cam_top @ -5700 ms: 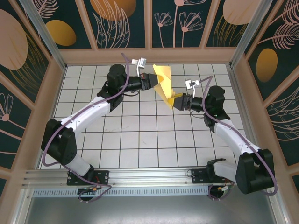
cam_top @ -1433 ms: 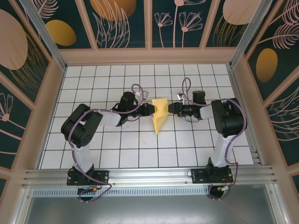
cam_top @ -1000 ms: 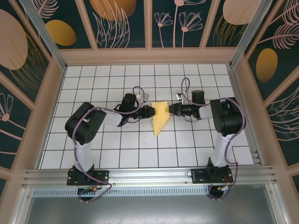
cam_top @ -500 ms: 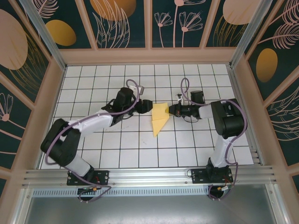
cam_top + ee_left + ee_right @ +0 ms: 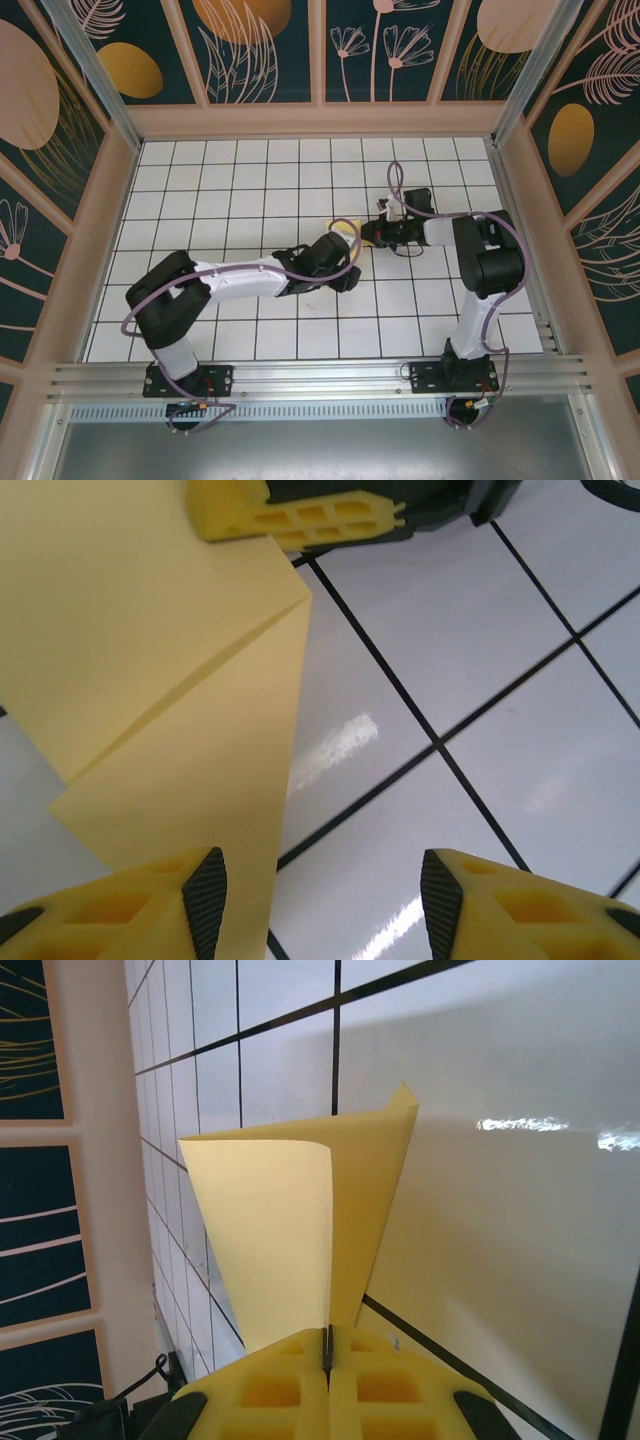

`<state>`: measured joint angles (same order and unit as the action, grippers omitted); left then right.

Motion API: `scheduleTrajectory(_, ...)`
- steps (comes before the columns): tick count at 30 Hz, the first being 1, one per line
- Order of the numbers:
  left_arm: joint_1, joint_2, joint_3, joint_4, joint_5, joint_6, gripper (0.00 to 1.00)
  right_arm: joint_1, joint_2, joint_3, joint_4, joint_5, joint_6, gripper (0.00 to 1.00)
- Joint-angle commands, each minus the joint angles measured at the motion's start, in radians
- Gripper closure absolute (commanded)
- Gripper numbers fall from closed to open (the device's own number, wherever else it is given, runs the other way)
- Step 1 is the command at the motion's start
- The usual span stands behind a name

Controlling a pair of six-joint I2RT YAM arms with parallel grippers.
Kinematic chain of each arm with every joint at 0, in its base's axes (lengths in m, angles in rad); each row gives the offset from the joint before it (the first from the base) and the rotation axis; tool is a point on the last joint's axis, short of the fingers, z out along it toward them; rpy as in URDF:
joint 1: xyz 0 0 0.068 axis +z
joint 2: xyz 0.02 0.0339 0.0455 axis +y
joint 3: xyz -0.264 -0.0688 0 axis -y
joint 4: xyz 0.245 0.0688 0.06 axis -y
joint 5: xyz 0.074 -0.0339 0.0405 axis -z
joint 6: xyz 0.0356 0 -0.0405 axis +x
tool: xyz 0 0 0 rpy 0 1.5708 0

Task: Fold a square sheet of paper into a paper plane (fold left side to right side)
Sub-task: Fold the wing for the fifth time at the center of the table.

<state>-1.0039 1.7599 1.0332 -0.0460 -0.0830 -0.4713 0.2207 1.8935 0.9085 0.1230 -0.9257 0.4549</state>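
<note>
The yellow sheet of paper (image 5: 150, 680) is folded in layers with a diagonal crease. It lies low over the white tiles. My right gripper (image 5: 328, 1345) is shut on one edge of the paper (image 5: 300, 1220), and its yellow fingers (image 5: 300, 518) show at the top of the left wrist view. My left gripper (image 5: 325, 900) is open just above the tiles, and the paper's long edge runs in beside its left finger (image 5: 205, 895). From above, the left arm (image 5: 300, 268) covers nearly all the paper; a small yellow corner (image 5: 343, 228) shows by the right gripper (image 5: 368, 235).
The floor is white grid tile (image 5: 250, 180) inside wooden walls (image 5: 320, 120). Both arms meet near the middle, the left one reaching across from the near left. The right arm's cable (image 5: 395, 190) loops above its wrist.
The left gripper has opened and let go of the paper. It has swung from the paper's left side round to its near side, over it. The right gripper has closed on the paper.
</note>
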Motion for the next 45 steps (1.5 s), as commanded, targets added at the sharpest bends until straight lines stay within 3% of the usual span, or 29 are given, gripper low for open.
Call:
scheduleTrajectory(1, -0.018, 0.041, 0.058, -0.054, -0.117, 0.010, 0.42, 0.015, -0.025, 0.027, -0.056, 0.025, 0.010, 1.00)
scheduleTrajectory(5, -0.032, 0.077, 0.076, -0.072, -0.216, 0.011, 0.41, 0.024, -0.016, 0.033, -0.059, 0.028, 0.014, 1.00)
scheduleTrajectory(23, -0.095, 0.218, 0.173, -0.176, -0.430, -0.018, 0.43, 0.028, 0.006, 0.049, -0.075, 0.026, 0.016, 1.00)
scheduleTrajectory(45, -0.109, 0.271, 0.193, -0.215, -0.448, -0.031, 0.68, 0.033, 0.020, 0.062, -0.111, 0.045, -0.008, 1.00)
